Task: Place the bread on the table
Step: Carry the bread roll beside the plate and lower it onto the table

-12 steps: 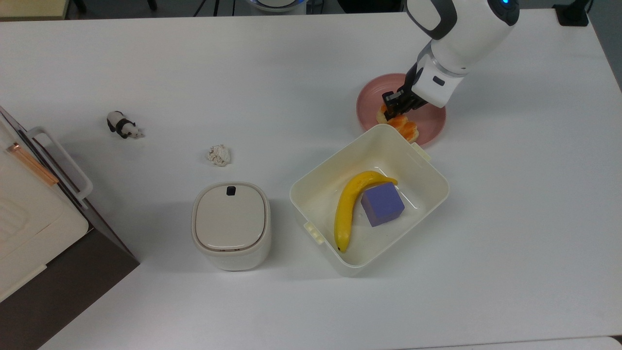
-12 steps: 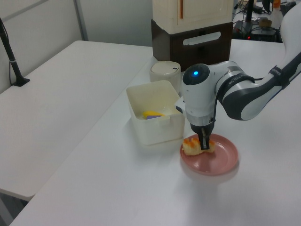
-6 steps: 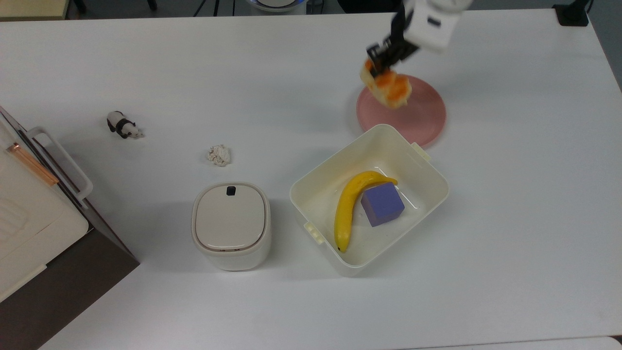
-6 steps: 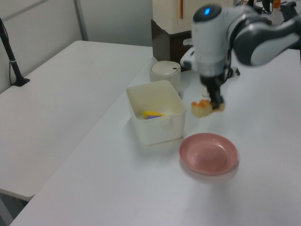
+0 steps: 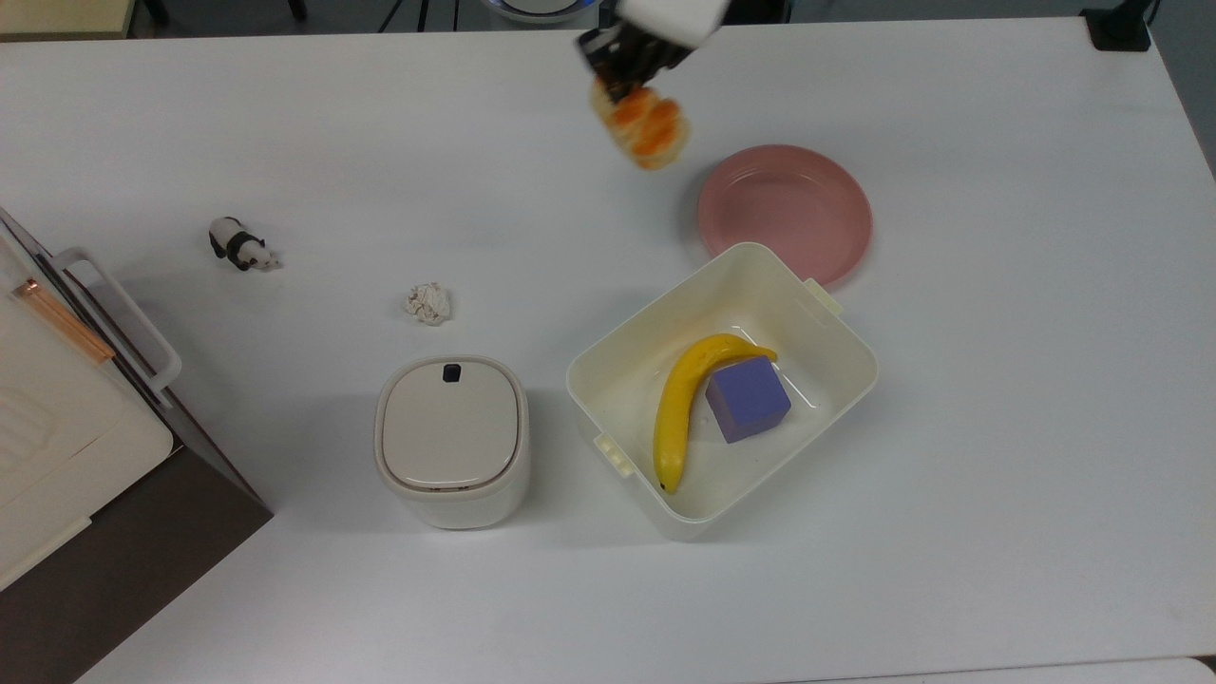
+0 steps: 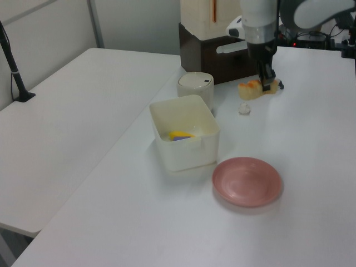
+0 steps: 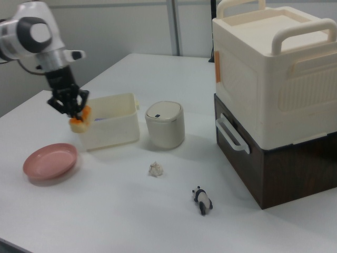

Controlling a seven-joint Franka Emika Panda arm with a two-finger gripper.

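Observation:
The bread (image 5: 642, 128) (image 6: 250, 89) (image 7: 79, 122), an orange-brown braided bun with pale sides, hangs in the air above the white table (image 5: 532, 171). My gripper (image 5: 622, 68) (image 6: 266, 81) (image 7: 71, 109) is shut on one end of the bread, high over the tabletop. In the top view the bread is to the left of the bare pink plate (image 5: 785, 211) (image 6: 247, 181) (image 7: 50, 161) and past its rim. The rest of the bun sticks out below the black fingers.
A cream bin (image 5: 836, 380) holds a banana (image 5: 686, 399) and a purple cube (image 5: 748, 399). A lidded cream canister (image 5: 451, 439), a crumpled paper ball (image 5: 427, 303) and a panda toy (image 5: 240, 244) stand on the table. A cream and brown cabinet (image 7: 274, 100) occupies the top view's left edge.
My gripper has lifted the bread off the pink plate and carried it up and to the top view's left. The plate now lies bare.

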